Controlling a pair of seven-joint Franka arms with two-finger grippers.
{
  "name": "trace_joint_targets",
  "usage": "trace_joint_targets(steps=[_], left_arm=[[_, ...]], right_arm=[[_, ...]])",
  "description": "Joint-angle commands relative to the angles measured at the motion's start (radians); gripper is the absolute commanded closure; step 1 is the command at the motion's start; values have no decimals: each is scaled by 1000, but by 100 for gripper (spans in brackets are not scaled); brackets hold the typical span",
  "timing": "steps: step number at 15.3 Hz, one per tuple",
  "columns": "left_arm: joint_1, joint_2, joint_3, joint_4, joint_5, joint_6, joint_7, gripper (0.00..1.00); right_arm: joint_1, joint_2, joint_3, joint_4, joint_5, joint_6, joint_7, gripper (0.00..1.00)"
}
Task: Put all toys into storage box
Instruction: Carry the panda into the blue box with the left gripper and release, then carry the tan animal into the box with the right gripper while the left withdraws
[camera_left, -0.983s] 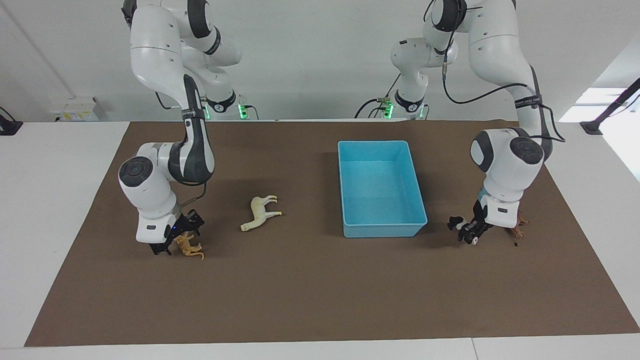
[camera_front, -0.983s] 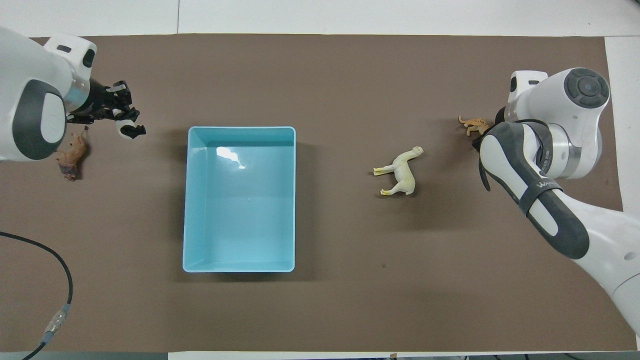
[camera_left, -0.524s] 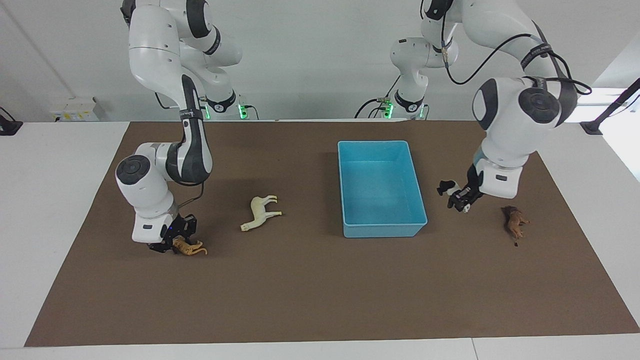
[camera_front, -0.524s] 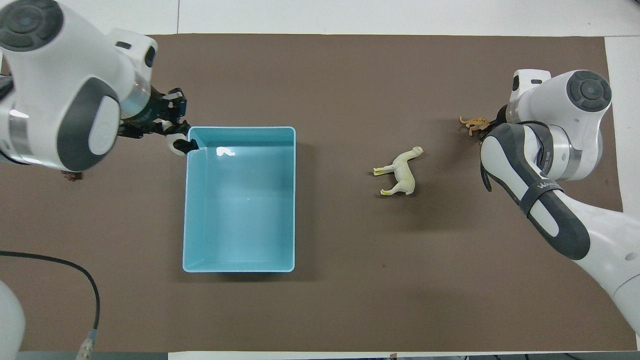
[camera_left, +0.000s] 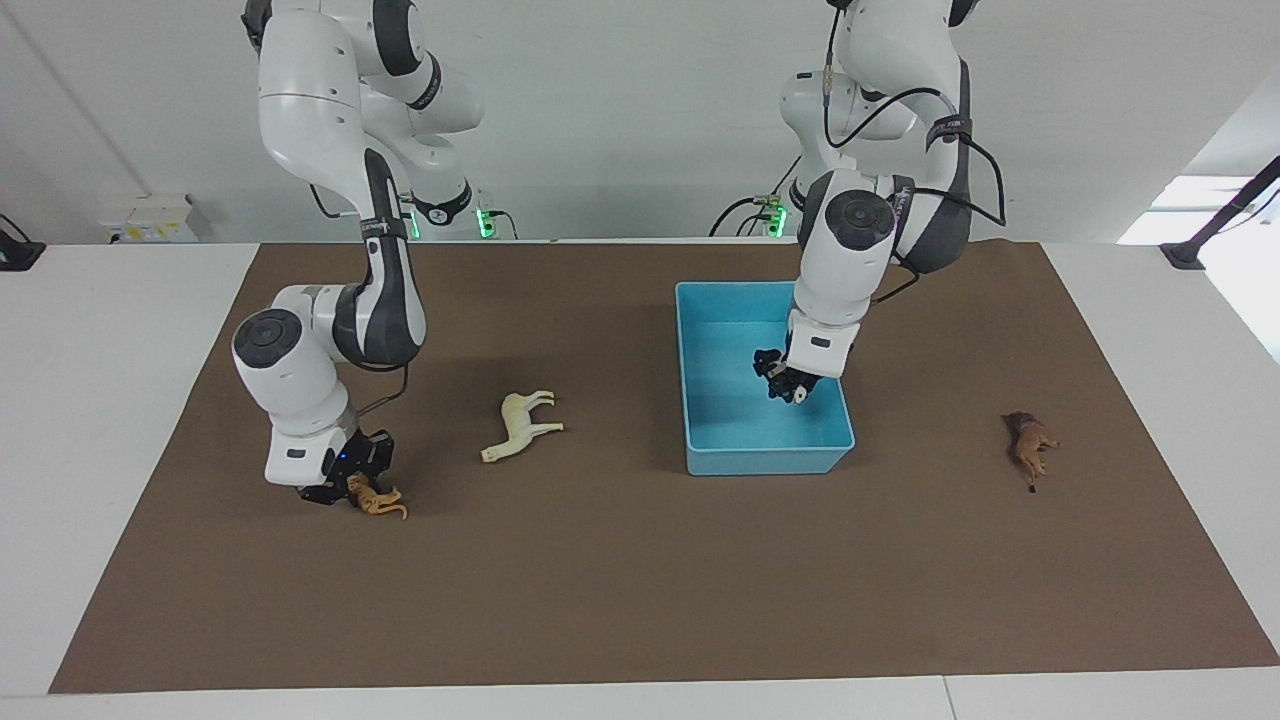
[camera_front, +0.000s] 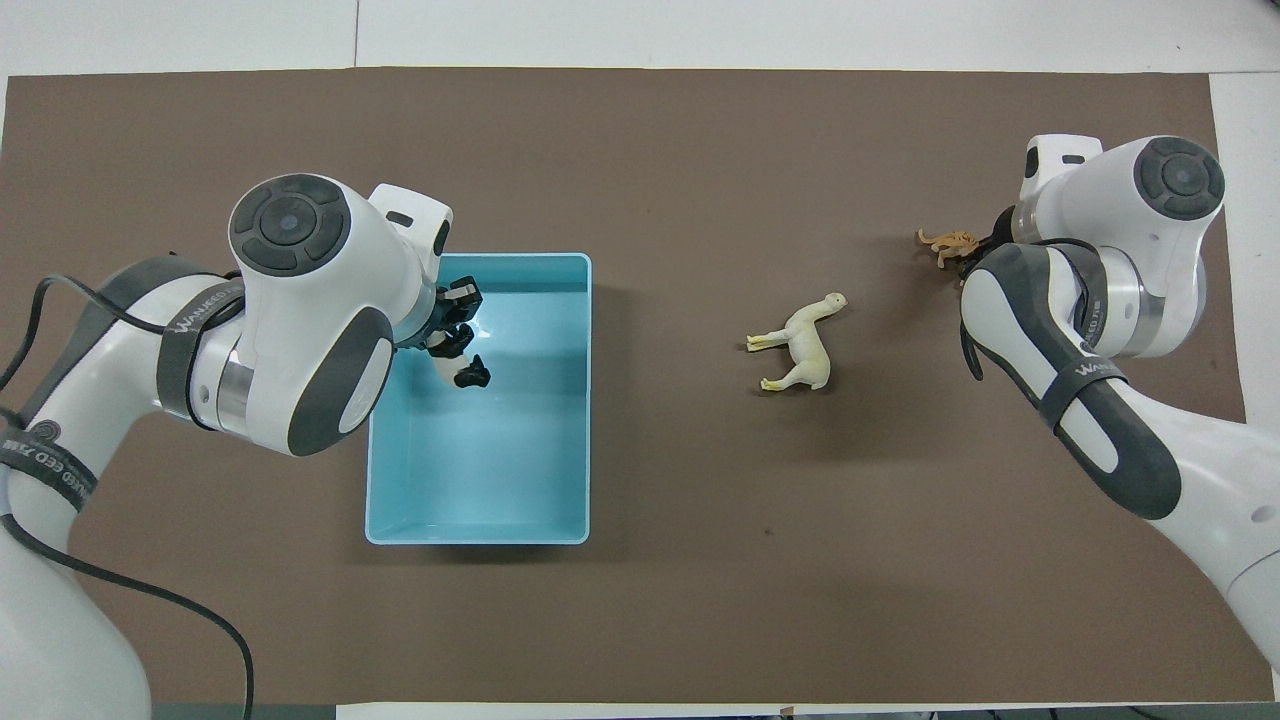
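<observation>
Now the left jaws hang over the storage box, panda at their tips, grip unclear; right jaws pinch the tiger.

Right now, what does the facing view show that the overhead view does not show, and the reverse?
Only the facing view: the lion lying toward the left arm's end. Only the overhead view: the storage box corner nearest the left arm's base. Both: the llama, the tiger, and the panda at the left gripper over the storage box.
</observation>
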Motion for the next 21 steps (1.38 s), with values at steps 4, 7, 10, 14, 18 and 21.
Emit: trace_joint_targets(steps=[4,7,10,14,18,21], left_arm=[[71,-60,38,80,17,-109,227,0],[244,-51,38,80,17,-39,510,0],[405,-43,38,49,17,93,831,0],[545,27,39,19,17,249,1029,0],[599,43,41,-121,16,436,966,0],[640,98,41,-142,16,509,960,0]], right_arm=[[98,-101,64,184,-8,-307,348,100],[268,-84,64,340,-10,-454,637,100],[409,-70,65,374,-7,-416,926,100],[561,-41,66,362,59,-251,1095,100],[696,89,61,371,41,-72,1272,100],[744,151,61,370,0,8,1326,100]])
